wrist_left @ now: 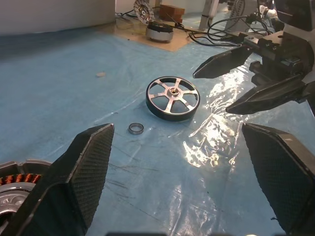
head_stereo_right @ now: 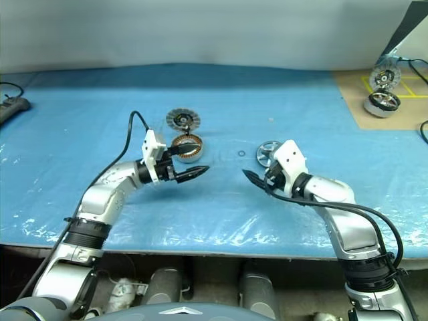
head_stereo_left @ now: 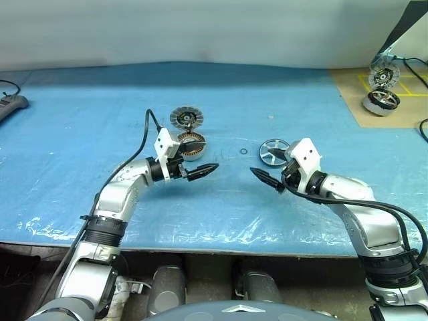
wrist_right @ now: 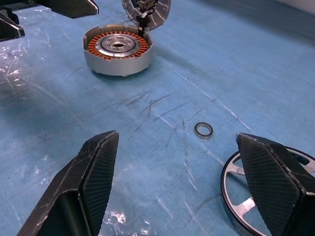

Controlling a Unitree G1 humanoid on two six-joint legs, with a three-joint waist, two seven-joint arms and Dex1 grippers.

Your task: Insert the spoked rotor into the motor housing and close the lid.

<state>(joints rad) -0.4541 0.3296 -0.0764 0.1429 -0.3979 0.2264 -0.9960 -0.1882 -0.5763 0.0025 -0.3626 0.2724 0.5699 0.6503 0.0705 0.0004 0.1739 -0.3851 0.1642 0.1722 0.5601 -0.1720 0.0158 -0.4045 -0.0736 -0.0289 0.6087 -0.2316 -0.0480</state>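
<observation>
The spoked rotor (head_stereo_left: 273, 152) lies flat on the blue table cover, a dark ring with silver spokes, also clear in the left wrist view (wrist_left: 173, 97). The motor housing (head_stereo_left: 191, 146) stands to its left with copper windings showing (wrist_right: 117, 48). Its ribbed lid (head_stereo_left: 186, 119) is tipped up open at the far rim. My left gripper (head_stereo_left: 206, 169) hovers open just in front of the housing. My right gripper (head_stereo_left: 266, 179) is open, in front of the rotor and a little left of it. Both grippers are empty and point toward each other.
A small metal ring (head_stereo_left: 243, 152) lies between housing and rotor. A second motor (head_stereo_left: 382, 101) with its raised lid sits on a brown board at the far right. A black cable runs from the left wrist. The table's front edge is near the arms.
</observation>
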